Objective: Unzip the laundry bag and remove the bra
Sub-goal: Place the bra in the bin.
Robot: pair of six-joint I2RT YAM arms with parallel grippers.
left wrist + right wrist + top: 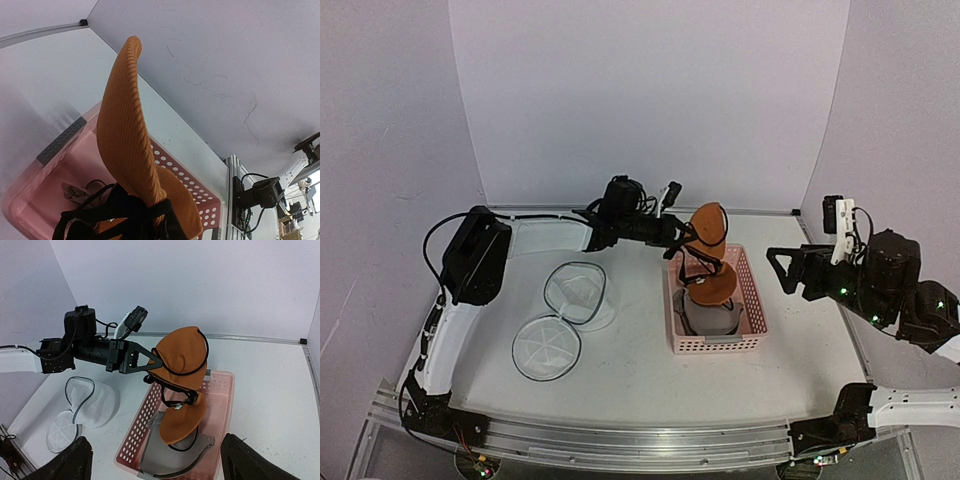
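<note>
Nearest the arm bases, the laundry bag [576,292] lies on the table [630,385], unzipped, its round lid [546,347] folded flat toward the near edge. The bra [181,356] is out of it. Just right of the bag stands the pink basket [758,312]. The bra hangs over this basket with its long axis near vertical. The upper cup is pinched in the left jaws, which are pressed together on it. The lower cup [183,421] dips inside the basket walls. Contact with the grey item [712,318] beneath cannot be determined. The right jaws stand spread and empty, well apart to the right of the basket. Judgement: the release is straight down, and only the left arm is placed to make it.
</note>
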